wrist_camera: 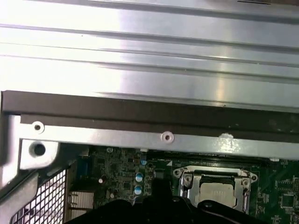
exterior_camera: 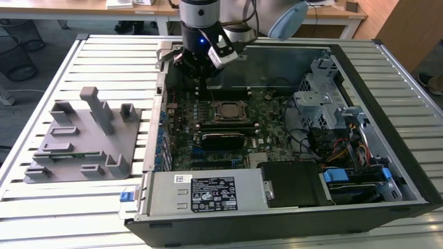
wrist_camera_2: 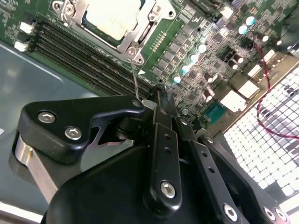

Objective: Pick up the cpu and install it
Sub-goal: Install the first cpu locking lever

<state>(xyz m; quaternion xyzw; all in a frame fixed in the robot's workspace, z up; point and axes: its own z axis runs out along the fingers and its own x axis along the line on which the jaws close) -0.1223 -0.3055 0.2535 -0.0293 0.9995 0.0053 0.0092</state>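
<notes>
Claw: black gripper (exterior_camera: 201,78) hangs inside the open computer case (exterior_camera: 387,150), above the far edge of the motherboard (exterior_camera: 277,129), just beyond the socket. In the second wrist view its black linkage bars (wrist_camera_2: 161,154) run together toward the tip, drawn close with no gap seen between them and nothing held there.
Cpu: pale silvery square cpu (exterior_camera: 229,110) lies flat in the socket, inside the metal retention frame (wrist_camera_2: 77,11). It appears in both wrist views (wrist_camera_2: 114,16) (wrist_camera: 216,190), apart from the gripper.
Lever: thin wire socket lever (wrist_camera_2: 135,79) stands up from the frame's corner, its end close to the gripper tip; contact cannot be told.
Memory slots: long black slots (wrist_camera_2: 84,56) run beside the socket, between it and the case wall.
Fixture: grey plastic fixture block (exterior_camera: 83,137) sits on the slatted table (exterior_camera: 41,207), on the exterior view's left, well apart from the gripper.
Case contents: power supply (exterior_camera: 207,192) at the near edge, drive cage (exterior_camera: 318,98) on the exterior view's right.
</notes>
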